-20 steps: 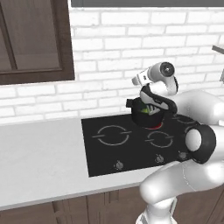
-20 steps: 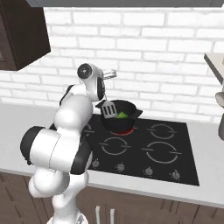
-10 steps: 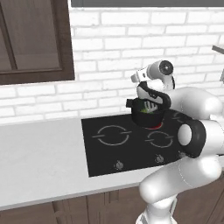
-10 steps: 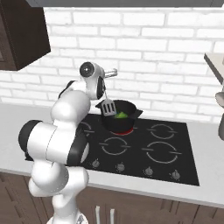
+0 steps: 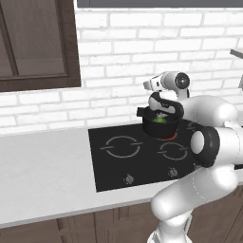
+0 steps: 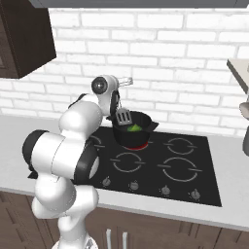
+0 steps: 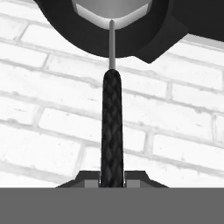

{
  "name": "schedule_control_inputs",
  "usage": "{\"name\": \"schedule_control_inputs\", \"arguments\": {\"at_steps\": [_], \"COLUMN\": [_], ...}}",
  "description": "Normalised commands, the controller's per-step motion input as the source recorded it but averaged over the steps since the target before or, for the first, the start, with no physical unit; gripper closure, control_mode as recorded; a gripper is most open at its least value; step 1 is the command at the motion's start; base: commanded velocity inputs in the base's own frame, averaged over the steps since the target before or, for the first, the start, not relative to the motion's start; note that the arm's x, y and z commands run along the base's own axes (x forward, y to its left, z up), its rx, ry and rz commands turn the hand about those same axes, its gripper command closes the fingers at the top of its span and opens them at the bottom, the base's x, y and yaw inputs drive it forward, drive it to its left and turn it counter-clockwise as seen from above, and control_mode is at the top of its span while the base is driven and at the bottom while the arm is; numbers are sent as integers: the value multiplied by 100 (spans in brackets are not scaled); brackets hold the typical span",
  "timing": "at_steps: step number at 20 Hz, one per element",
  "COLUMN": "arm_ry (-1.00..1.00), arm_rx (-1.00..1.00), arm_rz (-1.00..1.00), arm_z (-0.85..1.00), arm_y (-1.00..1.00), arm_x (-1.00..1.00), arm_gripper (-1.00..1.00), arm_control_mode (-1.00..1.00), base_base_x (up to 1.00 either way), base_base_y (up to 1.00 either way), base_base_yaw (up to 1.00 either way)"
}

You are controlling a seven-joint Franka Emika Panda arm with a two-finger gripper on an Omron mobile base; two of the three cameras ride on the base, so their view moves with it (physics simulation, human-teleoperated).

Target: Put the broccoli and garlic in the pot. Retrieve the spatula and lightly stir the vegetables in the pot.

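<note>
- The pot [image 6: 132,129] sits on the hob's middle rear burner, which glows red under it; all else is placed from the pot.
- Broccoli [image 6: 133,128] lies inside the pot as a green lump; it also shows green in the left base view [image 5: 161,120]. I cannot make out the garlic, so whether it is in is unclear.
- The spatula [image 6: 122,115] hangs with its slotted head at the pot's rim on the arm's side, handle rising toward the wall above.
- The claw [image 7: 112,180] is closed on the spatula's dark textured grip [image 7: 112,131], fingers tight either side; the thin shaft runs on toward the pot's rim.
- Judged step: the stir, with loading apparently done, at least for the broccoli.
- Next move likely calls for dipping the head lower into the pot and sweeping gently, keeping off the wall so the pot does not slide off the burner.
- Around: the black hob [image 6: 160,168] carries four bare burners to both sides and in front of the pot, knobs along its front edge.
- The pale bench [image 5: 42,171] stretches away from the pot; the brick wall [image 6: 170,58] stands close behind, limiting room for the handle.
</note>
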Motion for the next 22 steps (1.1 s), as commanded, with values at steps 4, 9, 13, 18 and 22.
{"name": "schedule_control_inputs", "arguments": {"at_steps": [4,9,13,18,22], "arm_ry": [1,6,3,0,0], "arm_rx": [0,0,0,0,0], "arm_rz": [-1,0,0,0,0], "arm_z": [-9,-11,-29,-35,-43], "arm_y": [-4,-13,-16,-22,-15], "arm_x": [42,39,29,31,29], "arm_gripper": [100,100,100,100,100], "arm_control_mode": [-100,-100,-100,-100,-100], "base_base_x": [0,0,0,0,0], "base_base_y": [0,0,0,0,0], "base_base_yaw": [0,0,0,0,0]}}
